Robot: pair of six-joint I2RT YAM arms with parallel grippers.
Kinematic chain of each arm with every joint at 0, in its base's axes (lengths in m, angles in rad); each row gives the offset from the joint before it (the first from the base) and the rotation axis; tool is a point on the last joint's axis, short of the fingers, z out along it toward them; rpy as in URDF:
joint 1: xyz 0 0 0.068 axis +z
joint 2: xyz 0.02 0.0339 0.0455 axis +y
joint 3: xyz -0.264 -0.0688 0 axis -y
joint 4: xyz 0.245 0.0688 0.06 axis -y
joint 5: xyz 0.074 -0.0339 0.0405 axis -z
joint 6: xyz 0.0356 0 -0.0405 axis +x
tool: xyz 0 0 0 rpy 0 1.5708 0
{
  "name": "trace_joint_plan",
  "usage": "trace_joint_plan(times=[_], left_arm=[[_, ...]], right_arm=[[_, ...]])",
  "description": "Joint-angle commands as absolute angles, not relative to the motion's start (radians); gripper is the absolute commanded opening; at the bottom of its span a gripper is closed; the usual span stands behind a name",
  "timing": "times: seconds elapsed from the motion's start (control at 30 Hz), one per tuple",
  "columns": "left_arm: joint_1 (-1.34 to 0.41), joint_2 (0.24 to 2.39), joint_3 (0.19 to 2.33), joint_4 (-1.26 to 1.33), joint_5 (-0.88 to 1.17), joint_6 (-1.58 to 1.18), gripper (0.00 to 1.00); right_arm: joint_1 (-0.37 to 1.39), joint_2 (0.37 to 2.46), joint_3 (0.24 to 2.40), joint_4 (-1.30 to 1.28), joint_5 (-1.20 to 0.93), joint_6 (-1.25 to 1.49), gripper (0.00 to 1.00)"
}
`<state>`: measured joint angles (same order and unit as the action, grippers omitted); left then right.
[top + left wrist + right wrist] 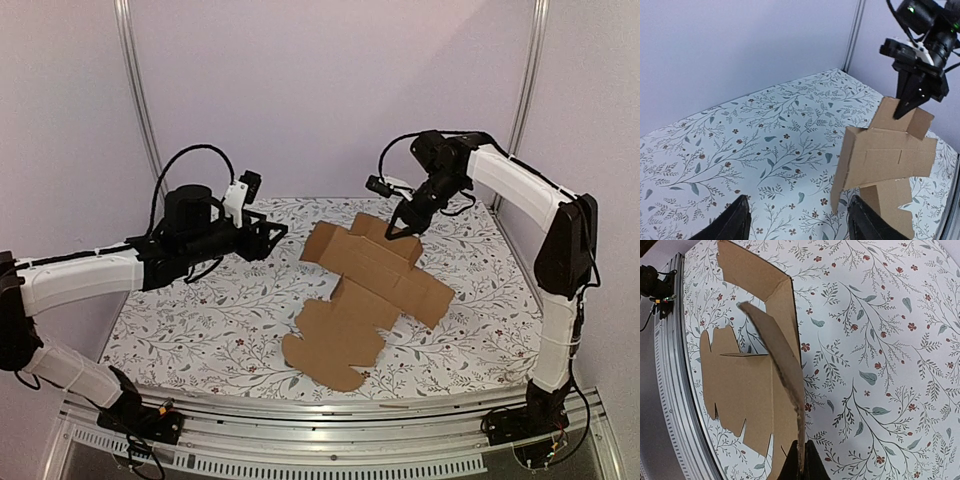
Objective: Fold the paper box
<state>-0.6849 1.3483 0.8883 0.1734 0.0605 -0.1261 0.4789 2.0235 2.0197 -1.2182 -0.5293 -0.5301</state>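
A cross-shaped brown paper box (365, 290), not yet folded up, is lying across the middle of a floral-patterned table (200, 320). Its rounded tab flaps are reaching toward the near edge. The right gripper (405, 228) is clenching the sheet's far panel between its closed fingers. This is tilting that end up off the table while the near end is resting flat. The left gripper (272, 236) is hovering above the table to the left of the box, apart from it, with its jaws spread wide and nothing between them.
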Motion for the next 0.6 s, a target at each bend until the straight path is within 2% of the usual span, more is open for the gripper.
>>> trace_joint_plan(times=[0.0, 0.1, 0.3, 0.57], left_arm=[[-0.534, 1.388, 0.84, 0.257, 0.117, -0.294, 0.67], [-0.467, 1.497, 0.871, 0.292, 0.206, -0.357, 0.64], [-0.461, 1.658, 0.87, 0.48, 0.397, -0.384, 0.6], [-0.51, 1.849, 0.9, 0.654, 0.623, -0.435, 0.54]], right_arm=[[0.494, 1.972, 2.009, -1.211, -0.509, -0.59, 0.0], [0.531, 1.965, 2.01, -1.213, -0.447, -0.648, 0.0], [0.644, 1.925, 1.913, -1.104, -0.231, -0.747, 0.0], [0.669, 1.936, 1.893, -1.021, -0.176, -0.74, 0.0]])
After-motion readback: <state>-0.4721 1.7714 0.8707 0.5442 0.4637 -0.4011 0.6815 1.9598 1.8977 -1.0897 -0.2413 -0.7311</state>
